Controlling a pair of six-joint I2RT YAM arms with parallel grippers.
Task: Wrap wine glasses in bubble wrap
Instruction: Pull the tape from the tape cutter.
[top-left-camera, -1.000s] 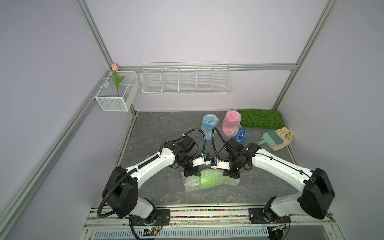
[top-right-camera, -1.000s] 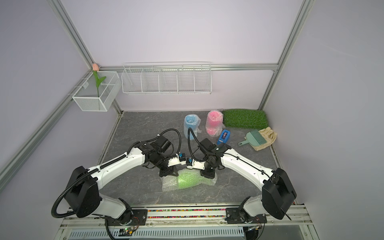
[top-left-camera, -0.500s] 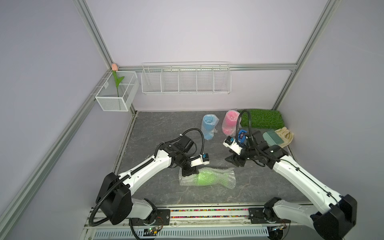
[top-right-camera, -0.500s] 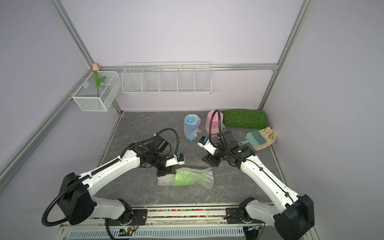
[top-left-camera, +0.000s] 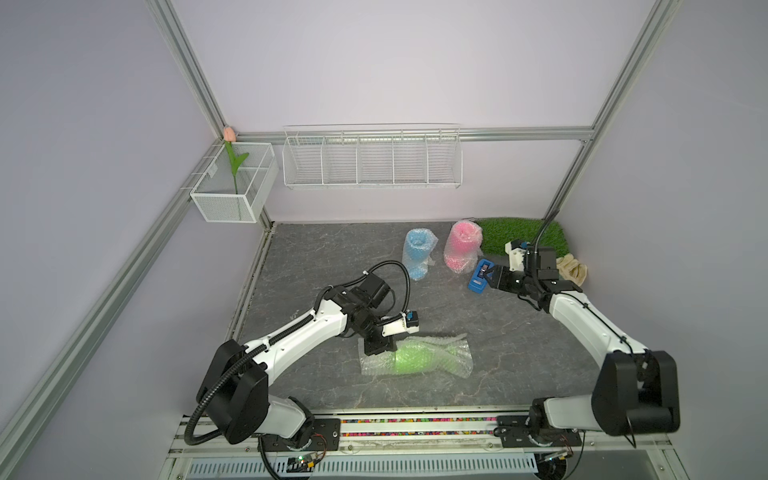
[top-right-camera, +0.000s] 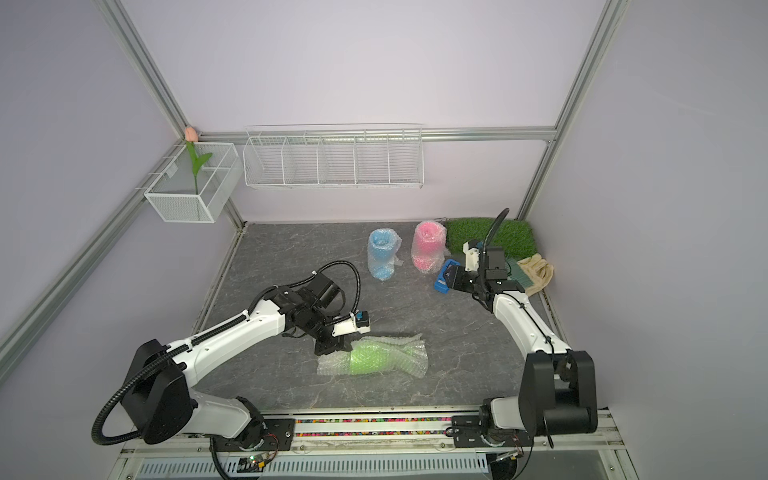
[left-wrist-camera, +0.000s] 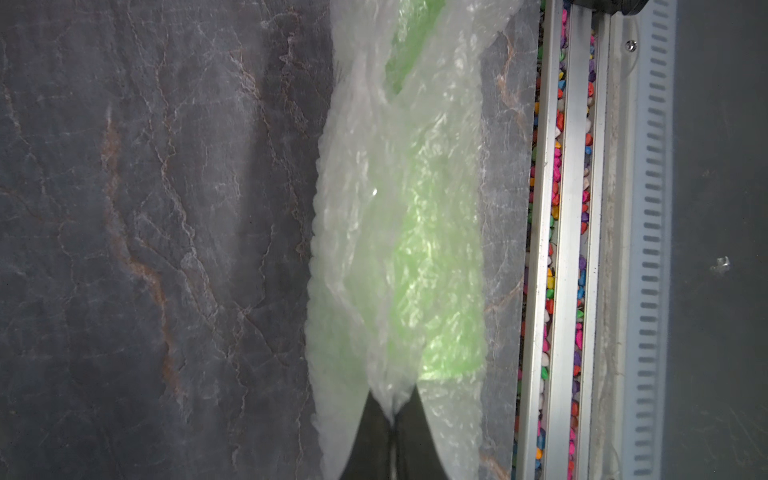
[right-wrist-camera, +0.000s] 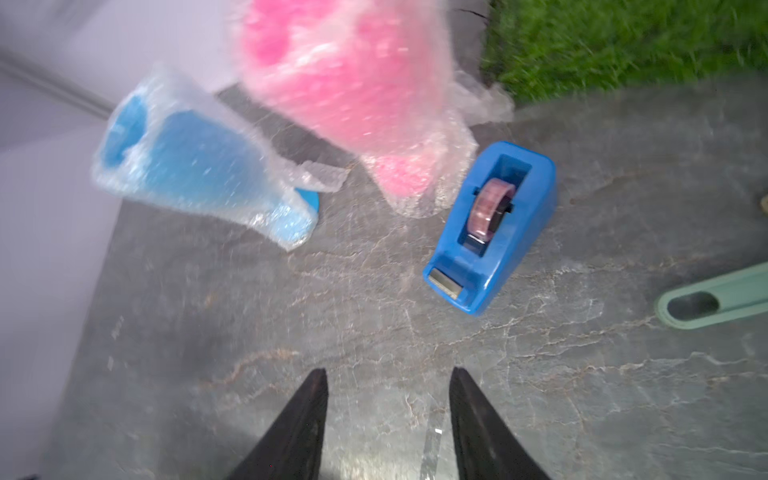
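Nearest the front rail (top-left-camera: 415, 420): lime green plastic stemmed goblet (top-left-camera: 409, 360) lying sideways, rolled in clear small-bubbled wrap sheet (top-left-camera: 455, 353). Left gripper (left-wrist-camera: 391, 417) clenched on the sheet's bunched end. Hold that pinch low and steady to prevent unrolling. Further back: right gripper (right-wrist-camera: 387, 370) spread, empty, facing blue plastic tape dispenser (right-wrist-camera: 540, 199). Come in at the cutter end, pull a short strip. Avoid wrapped sky blue goblet (top-left-camera: 417, 253) and magenta pink goblet (top-left-camera: 460, 245) behind.

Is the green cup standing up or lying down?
Lying down: the green goblet lies on its side, wrapped in bubble wrap.
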